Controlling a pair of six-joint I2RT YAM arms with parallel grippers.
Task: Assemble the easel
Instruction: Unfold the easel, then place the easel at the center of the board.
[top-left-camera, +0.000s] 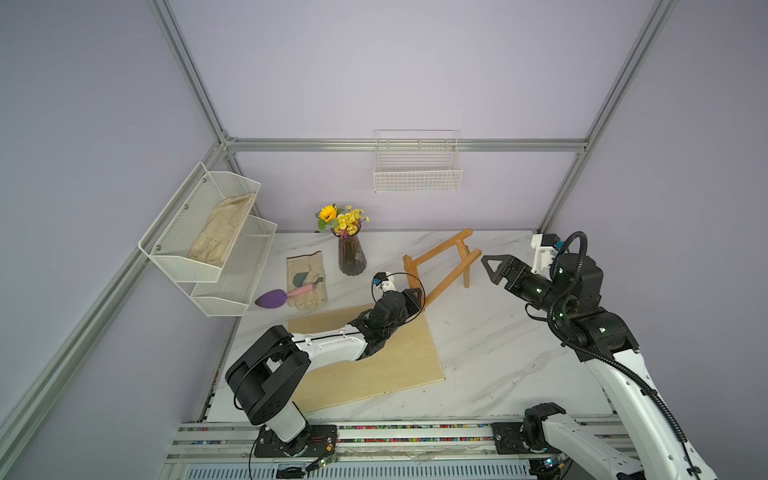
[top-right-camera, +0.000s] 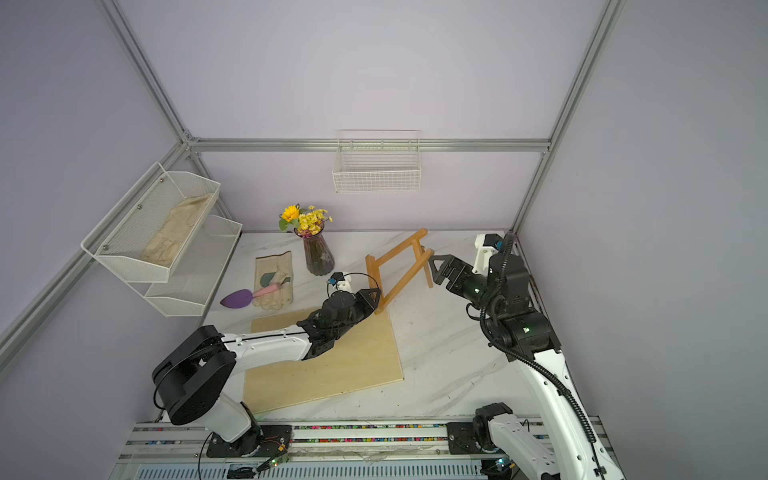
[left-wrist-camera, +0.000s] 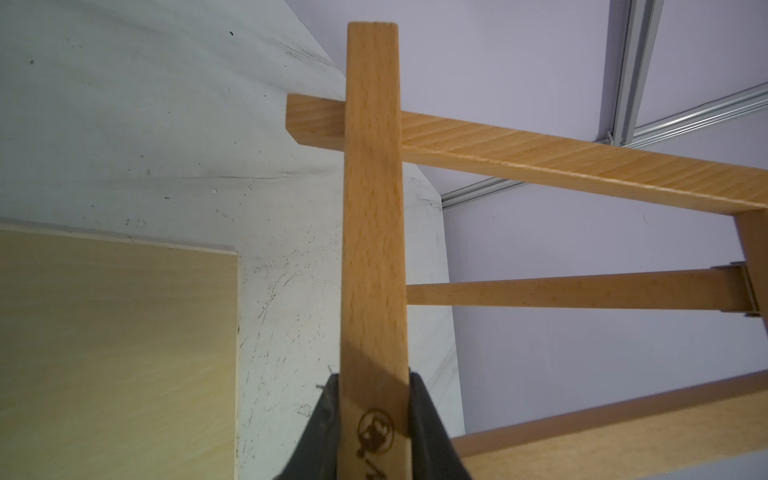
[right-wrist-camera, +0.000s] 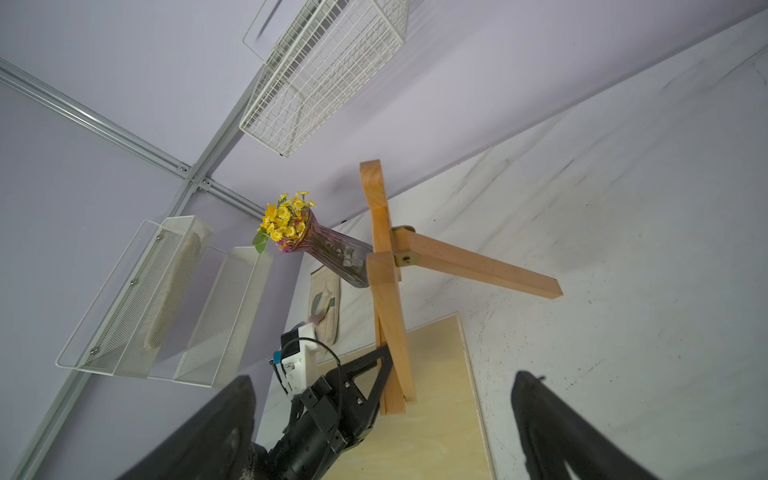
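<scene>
Plywood board is lying left on the counter; at its far corner my left tool is clenching the lower crossbar of the easel, which is tilting rightward. My right tool is hanging released beside its top, open counter nearer me.

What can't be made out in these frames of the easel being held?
Top views: where the left gripper clamps the honey-brown wooden slat easel; its own black body hides how the jaws sit.
Left wrist view: the burned logo on the clamped crossbar, blurred and cut off by the bottom edge.
All views: whether the hinged rear prop leg touches the white marble table; none shows its tip side-on.
</scene>
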